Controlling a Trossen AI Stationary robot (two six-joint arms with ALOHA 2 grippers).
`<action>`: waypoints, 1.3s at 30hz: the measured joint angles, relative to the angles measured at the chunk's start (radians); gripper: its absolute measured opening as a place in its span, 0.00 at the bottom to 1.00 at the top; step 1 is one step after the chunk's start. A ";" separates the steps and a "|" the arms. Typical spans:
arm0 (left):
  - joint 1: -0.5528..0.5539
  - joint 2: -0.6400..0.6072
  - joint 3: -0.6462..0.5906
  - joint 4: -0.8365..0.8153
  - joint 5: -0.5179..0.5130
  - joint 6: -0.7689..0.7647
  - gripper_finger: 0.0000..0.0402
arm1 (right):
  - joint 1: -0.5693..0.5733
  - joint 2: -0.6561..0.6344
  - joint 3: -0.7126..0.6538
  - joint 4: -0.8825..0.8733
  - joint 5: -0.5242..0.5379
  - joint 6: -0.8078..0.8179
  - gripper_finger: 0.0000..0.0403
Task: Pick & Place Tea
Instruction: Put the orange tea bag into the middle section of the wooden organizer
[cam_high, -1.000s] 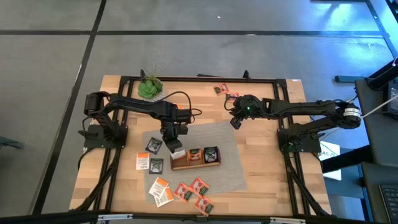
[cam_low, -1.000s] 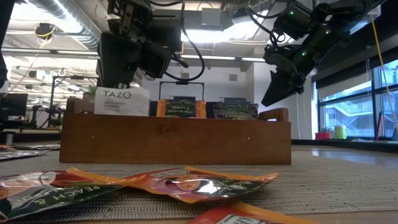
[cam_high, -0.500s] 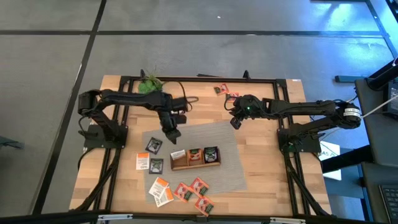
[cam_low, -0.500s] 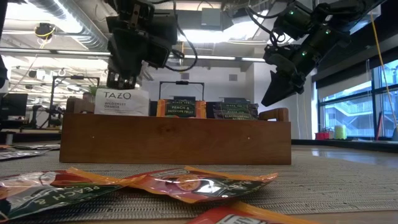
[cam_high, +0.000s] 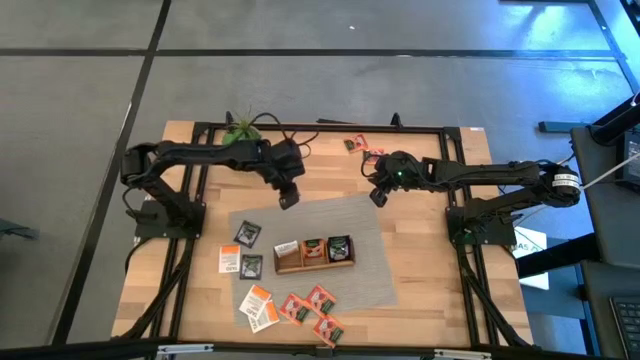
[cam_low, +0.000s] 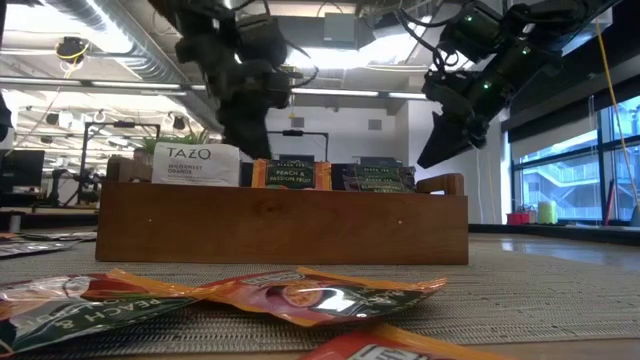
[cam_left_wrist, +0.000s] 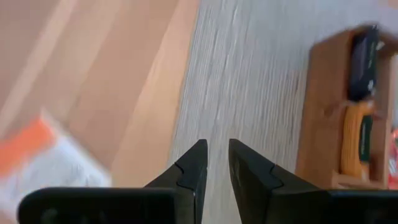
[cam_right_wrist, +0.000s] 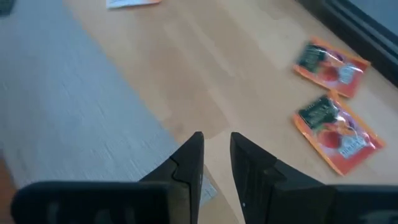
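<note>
Pale blond wood on the counter (cam_high: 420, 270), with a grey woven mat (cam_high: 370, 225) laid across it. The tray (cam_low: 280, 225) is a warm mid-brown wood, and in it stand a white sachet (cam_low: 195, 163), an orange-and-dark one (cam_low: 291, 173) and a dark grey one (cam_low: 375, 175). Two red-orange sachets (cam_right_wrist: 329, 62) with dark label patches lie on bare wood. Both arms are black. The plant (cam_high: 240, 130) is green, its pot probably hidden under the arm.

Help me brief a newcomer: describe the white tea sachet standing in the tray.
Find the grey mat mid-table, then the wooden tray on it. The white tea sachet stands in its leftmost compartment; its neighbours are orange and dark.
</note>
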 joint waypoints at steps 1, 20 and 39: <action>-0.001 0.000 -0.015 0.041 0.000 0.012 0.16 | -0.005 0.000 0.000 -0.001 0.027 0.015 0.21; -0.126 0.000 -0.274 0.920 0.000 -0.007 0.16 | -0.220 0.001 0.002 0.129 -0.021 -0.188 0.36; -0.213 0.000 -0.274 0.914 -0.001 0.001 0.17 | -0.392 0.374 0.233 -0.022 -0.081 -0.074 0.46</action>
